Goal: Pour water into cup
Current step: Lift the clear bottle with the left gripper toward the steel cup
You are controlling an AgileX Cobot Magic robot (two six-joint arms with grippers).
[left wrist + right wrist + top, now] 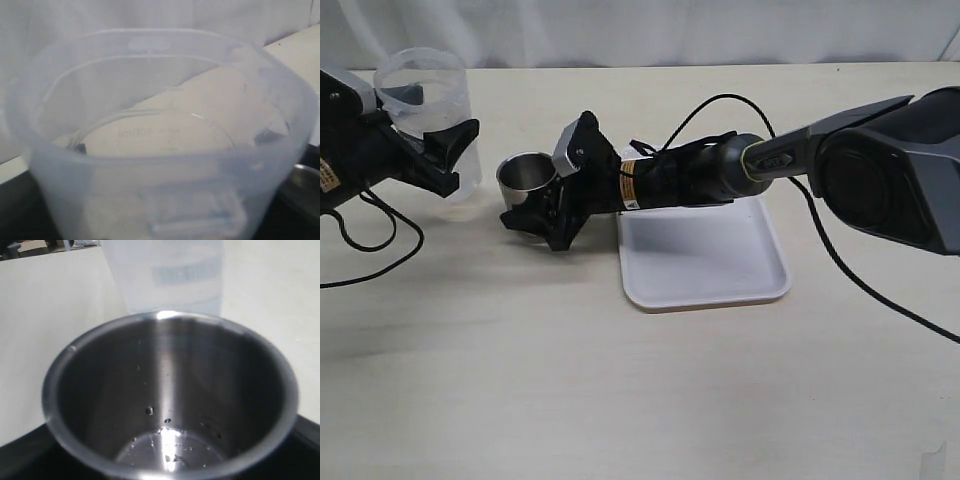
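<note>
1. The table [620,400] nearest me is bare. The white tray [720,260] lies just beyond it, under the right arm, with nothing on it. I take it as a spill catcher or resting spot that isn't in use for this step.
2. Next is the right claw [542,195], reaching leftward off the tray. Its jaws stand wide, one on each side of the cup [525,172], and I read that as a grip. The cup sits upright with its mouth open upward. I judge I'm holding it so it can't slide or tip when the stream hits.
3. Looking into the cup [165,405] from the wrist, I see only scattered droplets on the bottom, so pouring is still to do.
4. Further left and back, the left claw [455,155] is closed on the clear container [420,85], also at a wide spread. The container is upright, just beside the cup but not touching it, close enough that a tilt towards the cup should land inside.
5. The water [160,135] is inside that container. It is barely visible and I can't tell the level.
</note>
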